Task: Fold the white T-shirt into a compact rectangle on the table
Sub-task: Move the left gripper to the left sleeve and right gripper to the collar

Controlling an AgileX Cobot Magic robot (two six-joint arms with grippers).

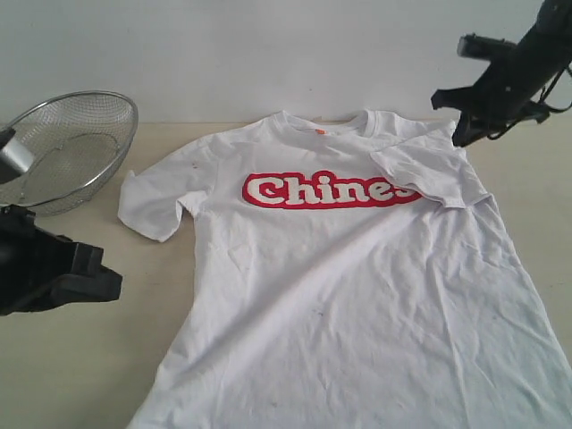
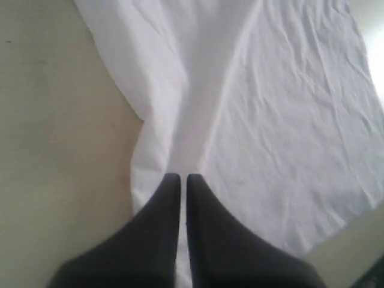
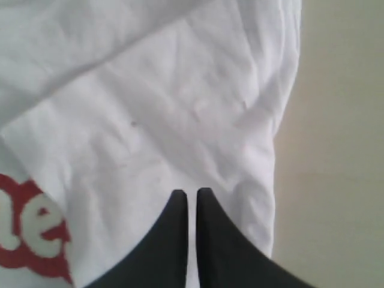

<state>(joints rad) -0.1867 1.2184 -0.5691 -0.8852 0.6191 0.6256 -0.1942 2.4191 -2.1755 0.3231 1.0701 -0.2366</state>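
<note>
Left hand (image 2: 183, 176) and right hand (image 3: 192, 191) are closed, empty. Next, pinch the flat sleeve (image 1: 159, 204) by its hem and lay it smoothly over the shirt (image 1: 357, 295).

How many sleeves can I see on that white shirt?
2. One sleeve lies spread flat on the table toward the wire basket; the other sleeve is folded inward over the end of the red lettering.

Creased matt cotton T-shirt (image 1: 357, 295) on smooth wood-grain table (image 1: 80, 357) (shiny wire-mesh metal basket (image 1: 76, 147) nearby).
</note>
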